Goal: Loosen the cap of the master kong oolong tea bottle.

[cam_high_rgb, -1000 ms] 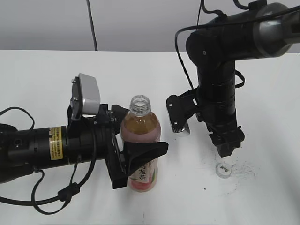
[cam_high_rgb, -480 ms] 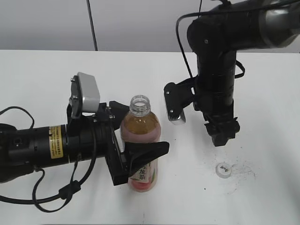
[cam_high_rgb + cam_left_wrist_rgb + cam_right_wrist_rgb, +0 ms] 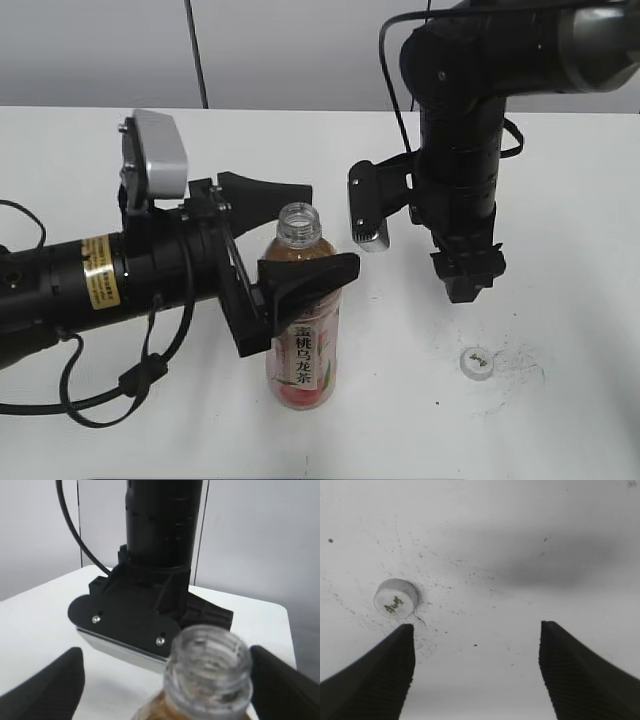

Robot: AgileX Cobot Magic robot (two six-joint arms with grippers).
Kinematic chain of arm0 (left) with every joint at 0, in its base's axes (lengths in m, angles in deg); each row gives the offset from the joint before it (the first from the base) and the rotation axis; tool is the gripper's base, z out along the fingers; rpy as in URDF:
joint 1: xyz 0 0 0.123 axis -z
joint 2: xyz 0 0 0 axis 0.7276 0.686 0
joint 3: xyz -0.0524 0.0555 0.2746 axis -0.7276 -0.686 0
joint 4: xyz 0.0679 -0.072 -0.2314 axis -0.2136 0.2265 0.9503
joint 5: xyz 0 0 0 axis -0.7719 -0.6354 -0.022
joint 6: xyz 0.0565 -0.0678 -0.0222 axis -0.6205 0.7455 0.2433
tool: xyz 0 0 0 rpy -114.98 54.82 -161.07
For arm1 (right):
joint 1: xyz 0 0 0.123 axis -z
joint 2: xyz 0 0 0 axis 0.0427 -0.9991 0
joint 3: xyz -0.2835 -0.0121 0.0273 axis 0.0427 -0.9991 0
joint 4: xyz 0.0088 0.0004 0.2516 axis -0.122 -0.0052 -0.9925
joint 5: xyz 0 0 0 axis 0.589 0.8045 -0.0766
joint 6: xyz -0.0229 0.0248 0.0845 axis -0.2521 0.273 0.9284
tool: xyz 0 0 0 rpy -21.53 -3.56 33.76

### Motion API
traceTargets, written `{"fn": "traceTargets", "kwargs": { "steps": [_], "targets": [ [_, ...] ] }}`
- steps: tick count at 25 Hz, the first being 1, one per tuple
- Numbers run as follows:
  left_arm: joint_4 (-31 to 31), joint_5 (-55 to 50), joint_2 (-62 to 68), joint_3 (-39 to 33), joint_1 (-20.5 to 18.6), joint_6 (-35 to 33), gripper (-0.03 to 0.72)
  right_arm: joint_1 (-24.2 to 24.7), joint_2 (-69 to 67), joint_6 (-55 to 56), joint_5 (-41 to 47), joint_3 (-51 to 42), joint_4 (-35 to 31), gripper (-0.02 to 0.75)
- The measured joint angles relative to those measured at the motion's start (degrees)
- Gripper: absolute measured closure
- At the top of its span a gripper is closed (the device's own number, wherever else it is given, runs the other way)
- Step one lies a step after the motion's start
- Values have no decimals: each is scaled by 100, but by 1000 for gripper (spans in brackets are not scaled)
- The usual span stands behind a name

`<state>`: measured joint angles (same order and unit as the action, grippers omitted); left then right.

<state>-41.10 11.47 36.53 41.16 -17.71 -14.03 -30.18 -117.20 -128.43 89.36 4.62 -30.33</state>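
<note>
The master kong oolong tea bottle point(image 3: 303, 358) stands upright on the white table point(image 3: 560, 200), its neck point(image 3: 207, 667) open and bare. The cap point(image 3: 477, 360) lies on the table to its right, logo side up, and shows in the right wrist view as the cap point(image 3: 395, 598). My left gripper point(image 3: 333, 228) is open. Its black fingers point(image 3: 47, 685) flank the bottle's neck and shoulder without pressing it. My right gripper point(image 3: 466, 290) hangs point-down above and a little left of the cap, open and empty, as the right gripper point(image 3: 477, 672) shows from the wrist.
The right arm's wrist camera housing point(image 3: 368, 210) hangs just right of the bottle's neck. Dark specks and scuffs point(image 3: 515, 368) mark the table around the cap. Black cables point(image 3: 140, 385) loop under the left arm near the front edge.
My left gripper has opened off the bottle's body and risen to the height of its neck. The right arm has lifted up and away from the cap, which stays on the table.
</note>
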Motion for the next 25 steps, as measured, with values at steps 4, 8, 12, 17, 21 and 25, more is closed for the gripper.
{"fn": "traceTargets", "kwargs": {
  "steps": [4, 8, 12, 17, 21, 25],
  "targets": [
    [83, 0, -266, 0, 0, 0, 104, 0, 253, 171, 73, 109, 19, 162],
    [126, 0, -553, -5, 0, 0, 104, 0, 533, 462, 67, 351, 2, 162],
    [133, 0, -926, -5, 0, 7, 104, 0, 666, 840, 67, 450, 13, 162],
    [55, 0, -1456, -5, 0, 71, 104, 0, 1026, 1851, 67, 530, 45, 162],
    [21, -319, -1947, -5, 0, 252, 104, 0, 1285, 2594, 116, 553, 52, 162],
    [21, -1496, -2475, -5, 6, 523, 104, 0, 1411, 3278, 331, 555, 151, 162]
  ]
}}
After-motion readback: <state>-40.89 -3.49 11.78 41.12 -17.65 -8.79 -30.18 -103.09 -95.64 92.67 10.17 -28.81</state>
